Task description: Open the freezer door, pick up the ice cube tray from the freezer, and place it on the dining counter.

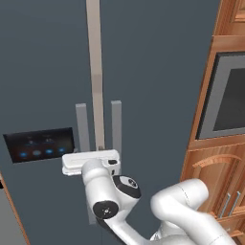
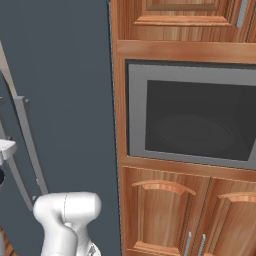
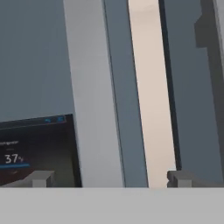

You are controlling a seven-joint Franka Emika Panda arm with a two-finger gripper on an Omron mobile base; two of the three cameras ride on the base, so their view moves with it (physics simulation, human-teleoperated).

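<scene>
Two long grey bar handles run vertically here; the left one (image 3: 94,96) belongs to the freezer door (image 1: 43,72), matte slate with a glossy black panel (image 1: 40,143). It sits straight ahead between the claw (image 3: 109,178) tips, spread wide and holding nothing. Door's shut.

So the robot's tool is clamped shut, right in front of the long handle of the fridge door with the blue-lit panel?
Not quite: the tool is open, not clamped shut. The hand view shows its two tips set wide apart, with the door's long handle between them, beside the blue-lit panel. The rest is right.
</scene>
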